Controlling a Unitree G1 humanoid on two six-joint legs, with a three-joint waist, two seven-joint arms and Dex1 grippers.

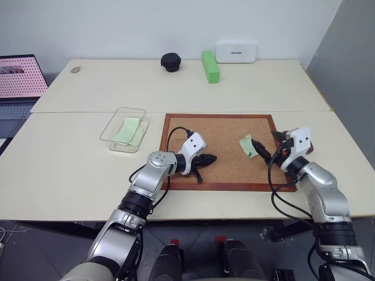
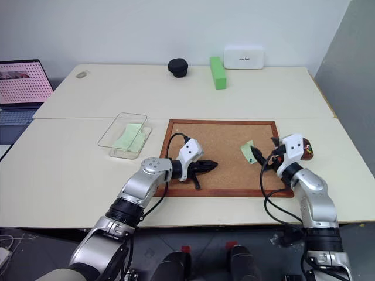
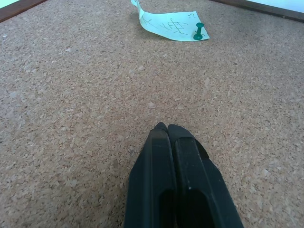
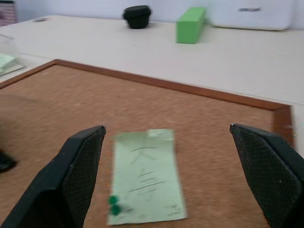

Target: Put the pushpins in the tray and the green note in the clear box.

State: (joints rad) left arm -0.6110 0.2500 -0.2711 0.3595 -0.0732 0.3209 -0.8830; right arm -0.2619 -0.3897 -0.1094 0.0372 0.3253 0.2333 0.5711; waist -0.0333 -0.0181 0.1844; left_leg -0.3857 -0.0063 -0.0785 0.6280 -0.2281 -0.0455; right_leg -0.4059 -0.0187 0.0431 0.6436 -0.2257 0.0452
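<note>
A green note (image 4: 147, 178) lies with one end curled up on the cork board (image 1: 222, 132), right of centre in the head view, pinned at one corner by a green pushpin (image 3: 199, 31). Faint handwriting shows on it. The right gripper (image 4: 173, 175) sits level just in front of this slip, its two black fingers spread wide to either side and touching nothing. Just behind that gripper, at the board's right edge, the tray (image 2: 306, 150) shows partly, with small coloured specks in it. The left gripper (image 3: 167, 129) rests low over the bare cork near the board's lower left, fingers pressed together and empty.

Left of the board stands the clear box (image 1: 123, 129), a pale-green slip already lying inside. The board and box sit on a cream table (image 1: 70, 170) made of two tops joined by a seam. Along the far edge, toward the upper middle, are a black round object (image 1: 171, 61), a bright green block (image 1: 210, 65) and a white case (image 1: 236, 51) against a white wall (image 1: 117, 26). A laptop (image 1: 20, 79) with a pink screen stands at upper left.
</note>
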